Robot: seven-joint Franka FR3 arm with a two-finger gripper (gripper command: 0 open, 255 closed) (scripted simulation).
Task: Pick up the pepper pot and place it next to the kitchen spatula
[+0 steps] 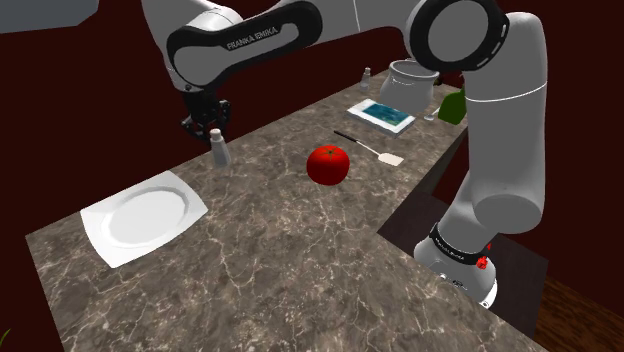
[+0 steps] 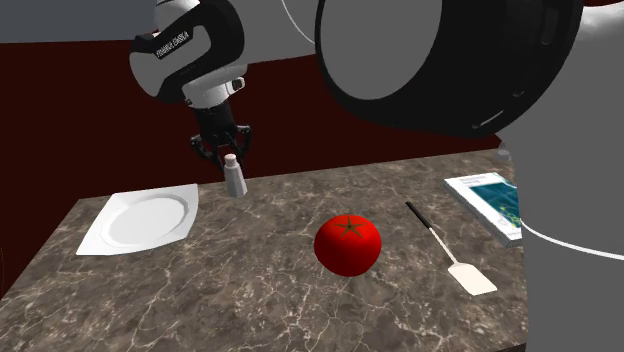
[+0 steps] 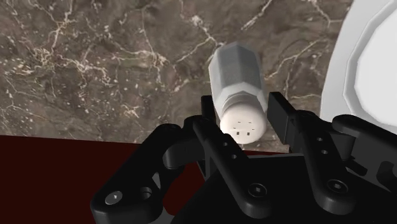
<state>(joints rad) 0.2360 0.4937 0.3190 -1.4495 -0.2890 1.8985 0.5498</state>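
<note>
Your tool hangs over the pepper pot, and the wrist view shows its fingers standing narrowly apart on either side of the pot's perforated cap. A sliver of gap seems to remain on each side, so I judge you have not clamped it yet.

The pot stands on the table, close to the long edge away from the stand and just off a corner of the white plate.

The kitchen spatula lies well apart from the pot, beyond the red tomato and toward the table's other end.

You have made the approach, but nothing else of the task is done. You have yet to close on the cap, lift the pot, carry it past the tomato and set it down beside the spatula.
</note>
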